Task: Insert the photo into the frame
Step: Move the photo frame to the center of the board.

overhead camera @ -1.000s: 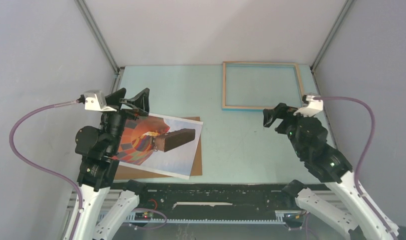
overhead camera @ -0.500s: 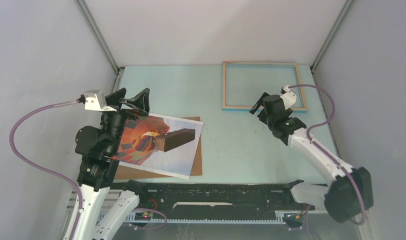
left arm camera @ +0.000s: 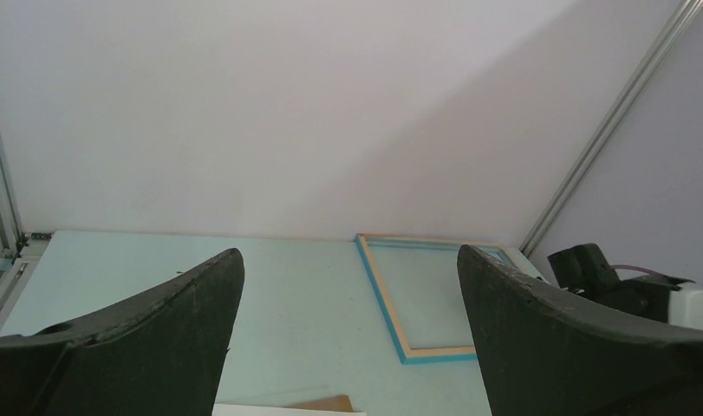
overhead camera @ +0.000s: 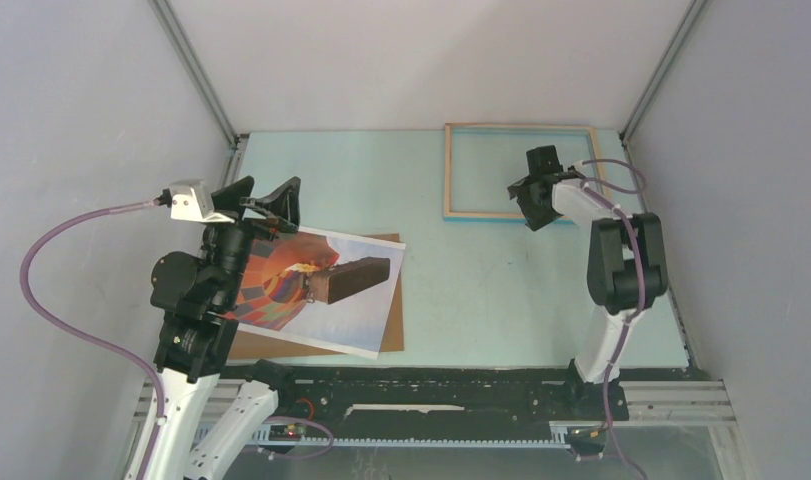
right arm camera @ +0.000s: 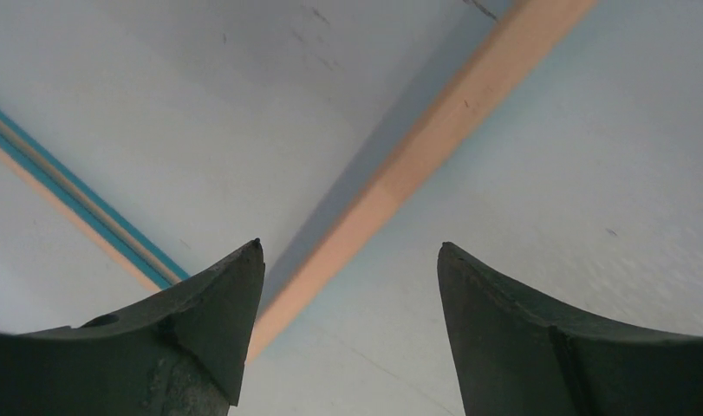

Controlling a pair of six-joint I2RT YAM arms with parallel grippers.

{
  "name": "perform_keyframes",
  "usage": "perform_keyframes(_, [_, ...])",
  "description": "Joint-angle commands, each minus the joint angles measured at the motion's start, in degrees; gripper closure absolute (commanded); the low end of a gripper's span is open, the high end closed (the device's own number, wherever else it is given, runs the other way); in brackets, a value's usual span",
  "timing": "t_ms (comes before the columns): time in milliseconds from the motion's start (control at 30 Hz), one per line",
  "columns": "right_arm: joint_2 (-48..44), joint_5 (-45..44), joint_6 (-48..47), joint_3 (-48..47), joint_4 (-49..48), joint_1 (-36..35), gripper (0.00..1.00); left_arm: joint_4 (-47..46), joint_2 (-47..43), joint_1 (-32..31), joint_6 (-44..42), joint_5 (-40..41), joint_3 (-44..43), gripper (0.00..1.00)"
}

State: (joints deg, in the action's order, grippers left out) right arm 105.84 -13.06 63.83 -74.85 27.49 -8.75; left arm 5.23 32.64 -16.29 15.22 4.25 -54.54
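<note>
From above: two arms, one photo, one frame, one backing board.
- Photo (overhead camera: 316, 290) on the near left, lying flat on the brown backing board (overhead camera: 393, 325), left part hidden under the left arm.
- Frame (overhead camera: 448, 170) at the far right of the pale green table (overhead camera: 461, 290), flat, light wood side up, well apart from the photo.
- Left gripper (overhead camera: 266, 192) raised above the photo's far-left corner, two fingers spread wide, holding nothing.
- Right gripper (overhead camera: 534, 190) over the frame's near rail, fingers apart.

From the left wrist:
- Two dark fingers (left arm camera: 157, 338), one at each side, left gripper (left arm camera: 348, 251) gaping with wall, table and part of the frame between.
- One frame (left arm camera: 382, 295) far off to the right, blue showing along its edge.
- Right gripper (left arm camera: 599, 273) beside the frame's right end.
- One corner of the board (left arm camera: 326, 404) at the bottom edge.

From the right wrist:
- Two fingers (right arm camera: 200, 321) parted, right gripper (right arm camera: 349, 247) low over the frame.
- One light wooden rail (right arm camera: 434, 139) running diagonally through the gap, close by the left finger.
- One blue-edged rail (right arm camera: 79, 199) further left.
- Cannot tell whether either finger touches wood.
</note>
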Motion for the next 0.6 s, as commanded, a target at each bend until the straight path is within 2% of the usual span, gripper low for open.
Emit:
perform_keyframes(0, [7.4, 4.8, 4.7, -7.1, 7.4, 3.1, 0.22, -0.3, 0.4, -0.4, 0.7, -0.5, -0.1, 0.0])
perform_keyframes(200, [13.1, 4.8, 6.3, -12.5, 12.5, 4.7, 0.31, 0.0, 0.5, -0.5, 0.8, -0.8, -0.4, 0.0])
perform_keyframes(300, [14.7, 4.5, 6.6, -15.2, 15.7, 5.1, 0.47, 0.0, 0.2, -0.6, 0.6, -0.4, -0.4, 0.0])
perform_keyframes(500, [13.6, 2.9, 8.5, -14.2, 17.2, 5.0, 0.56, 0.3, -0.4, -0.7, 0.5, 0.0, -0.4, 0.0])
perform_keyframes(567, [13.4, 2.6, 8.9, -14.0, 17.7, 5.2, 0.62, 0.3, -0.2, -0.8, 0.5, 0.4, -0.3, 0.0])
